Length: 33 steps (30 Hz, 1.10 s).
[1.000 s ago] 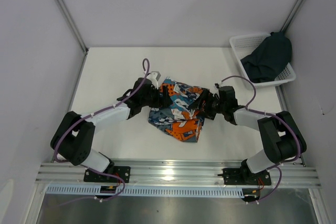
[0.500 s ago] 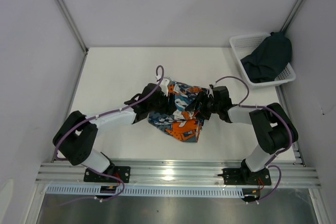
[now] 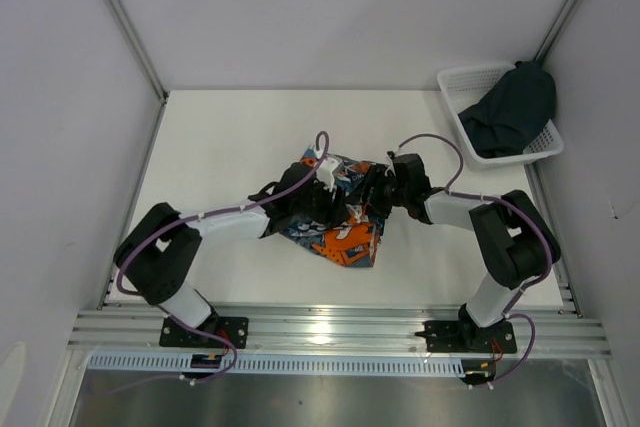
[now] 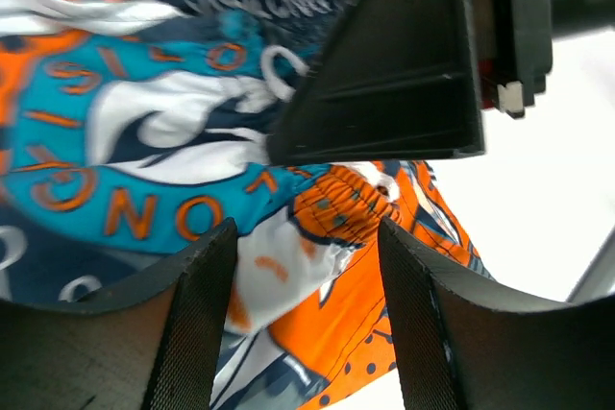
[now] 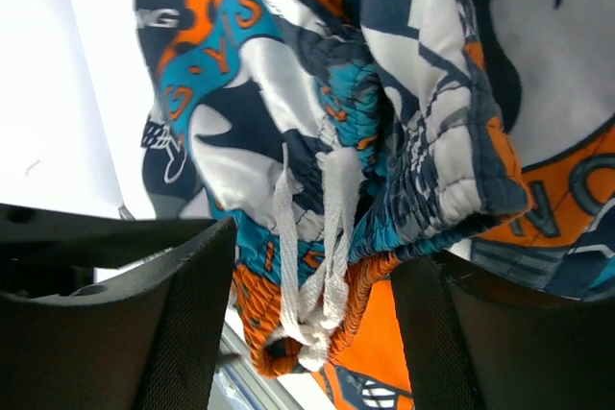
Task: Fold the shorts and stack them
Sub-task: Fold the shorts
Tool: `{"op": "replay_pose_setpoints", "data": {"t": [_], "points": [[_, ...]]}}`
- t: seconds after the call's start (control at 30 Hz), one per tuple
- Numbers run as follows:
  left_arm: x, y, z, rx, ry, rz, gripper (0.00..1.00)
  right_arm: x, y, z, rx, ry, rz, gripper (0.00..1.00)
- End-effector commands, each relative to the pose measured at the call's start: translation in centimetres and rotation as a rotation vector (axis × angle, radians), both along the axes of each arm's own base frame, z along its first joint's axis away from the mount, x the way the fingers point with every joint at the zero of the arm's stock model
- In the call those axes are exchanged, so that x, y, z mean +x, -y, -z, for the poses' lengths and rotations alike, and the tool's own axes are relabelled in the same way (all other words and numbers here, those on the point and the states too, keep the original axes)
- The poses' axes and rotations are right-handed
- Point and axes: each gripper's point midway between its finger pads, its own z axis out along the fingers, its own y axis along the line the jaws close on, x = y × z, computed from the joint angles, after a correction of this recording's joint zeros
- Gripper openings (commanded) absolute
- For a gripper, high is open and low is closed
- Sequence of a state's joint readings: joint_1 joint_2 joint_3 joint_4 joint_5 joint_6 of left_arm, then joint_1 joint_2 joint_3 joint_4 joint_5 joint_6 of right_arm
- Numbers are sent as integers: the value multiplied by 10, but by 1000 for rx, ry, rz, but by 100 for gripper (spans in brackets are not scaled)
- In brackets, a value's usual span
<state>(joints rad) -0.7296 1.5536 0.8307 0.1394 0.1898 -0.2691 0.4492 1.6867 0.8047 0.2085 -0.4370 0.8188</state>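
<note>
- Top view: the task looks early. The printed orange, teal, white and navy fabric shorts (image 3: 345,232) lie bunched in a loose heap at the middle of the white desk (image 3: 220,137), not yet a neat fold.
- The plain dark navy-teal fabric shorts (image 3: 512,112) sit in the white mesh plastic basket (image 3: 455,78) at about 2 o'clock. So both folds and the stacking seem left to do.
- The left pincer (image 3: 322,209) is on the heap's 9 o'clock side and the right pincer (image 3: 374,190) at its 2 o'clock edge. Both are on the cloth, close to each other.
- Left wrist view: the left pincer (image 4: 306,309) stands partly open. Printed shorts (image 4: 125,141) fill the gap between its fingers (image 4: 200,319), with an orange gathered hem at 12 o'clock of the gap, and no pinch shows. The other arm's black pincer looms at 1 o'clock.
- Right wrist view: the right pincer (image 5: 312,328) is likewise part open. The elastic waistband of the printed shorts (image 5: 404,112) and its white drawstring (image 5: 309,256) hang into the gap — between the fingers, not visibly clamped.
</note>
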Motion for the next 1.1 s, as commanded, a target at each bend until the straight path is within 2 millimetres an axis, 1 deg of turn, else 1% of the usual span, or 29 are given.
{"op": "replay_pose_setpoints", "data": {"t": [0.0,0.03,0.07,0.13,0.17,0.23,0.27,0.33,0.37,0.43,0.47,0.5,0.53,0.57,0.6,0.63,0.67,0.7,0.73,0.77,0.8,0.83,0.87,0.97,1.0,1.03,1.07], "points": [[-11,27,3,-71,-38,116,62,3,-6,5,-10,-15,-9,65],[-14,30,12,-64,-64,129,62,2,-7,7,-11,-22,-10,64],[-18,34,15,-66,-76,147,61,2,-9,8,-12,-25,-13,62],[-23,42,14,-92,-82,178,60,1,-11,15,-13,-38,-19,61],[-28,46,14,-101,-84,196,61,2,-12,16,-9,-39,-20,57],[-35,52,7,-125,-72,234,60,2,-14,23,-11,-57,-29,54],[-36,52,-1,-139,-57,240,61,2,-14,24,-11,-56,-30,52],[-41,50,-6,-149,-50,255,61,3,-15,26,-13,-59,-38,48],[-41,50,-19,-165,-25,257,61,4,-15,26,-20,-51,-41,41],[-44,47,-27,-171,-12,263,61,6,-16,24,-27,-42,-46,33],[-46,45,-31,-175,-6,262,62,7,-15,22,-31,-38,-47,23],[-46,43,-43,-190,15,259,63,7,-14,21,-40,-32,-50,20],[-44,39,-44,-176,16,232,64,10,-16,13,-35,-13,-52,17],[-43,35,-45,-166,21,213,66,11,-16,10,-36,-3,-53,9],[-41,31,-53,-170,32,192,67,11,-15,7,-43,-1,-55,6],[-35,23,-54,-155,29,148,68,16,-17,-5,-39,27,-55,0],[-32,18,-56,-167,21,119,70,15,-16,-8,-49,27,-59,0],[-31,11,-65,-189,25,95,70,15,-16,-12,-60,42,-68,0],[-20,-2,-70,-207,27,47,71,19,-17,-22,-62,64,-66,0],[-17,-6,-80,-255,26,31,71,17,-16,-30,-67,72,-72,0],[-17,-16,-76,-258,19,3,71,17,-15,-35,-70,82,-72,0],[-11,-26,-91,-278,53,-31,72,20,-16,-44,-72,113,-80,0],[-8,-33,-89,-253,60,-60,72,16,-13,-51,-80,111,-84,0],[-1,-43,-100,-220,100,-105,72,15,-11,-68,-81,149,-112,0],[-1,-45,-99,-214,96,-111,72,14,-10,-75,-76,155,-118,0],[1,-46,-101,-216,100,-122,72,16,-6,-78,-65,150,-123,0],[2,-47,-98,-217,89,-133,72,16,-4,-80,-58,150,-129,0]]}}
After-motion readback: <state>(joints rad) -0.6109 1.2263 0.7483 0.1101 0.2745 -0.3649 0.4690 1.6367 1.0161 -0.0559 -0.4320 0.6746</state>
